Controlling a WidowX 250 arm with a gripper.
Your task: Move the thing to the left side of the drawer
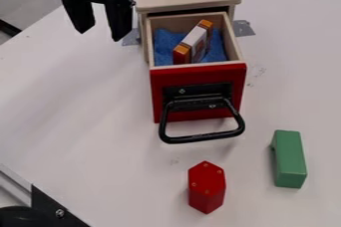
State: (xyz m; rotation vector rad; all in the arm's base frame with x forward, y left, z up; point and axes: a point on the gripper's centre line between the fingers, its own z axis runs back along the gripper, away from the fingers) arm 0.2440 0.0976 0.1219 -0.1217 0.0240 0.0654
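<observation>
Camera view: saw gripper [99, 36] wide and empty; found box [194, 38] on cloth [163, 47] inside drawer [200, 74]. Noted risk of snagging box on drawer through too shallow a lift.

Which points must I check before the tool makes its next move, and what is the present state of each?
1. Drawer pulled open: ok.
2. Tool open, with nothing held: ok.
3. Tool above the small orange-and-white box: not ok, it hangs beside the drawer, to the left in the picture.
4. Box at the drawer's left side: not ok, it is near the middle.
5. Box steady on the blue cloth: cannot tell.
6. Red block and green block away from the drawer's inside: ok, both are on the table in front of it.
</observation>
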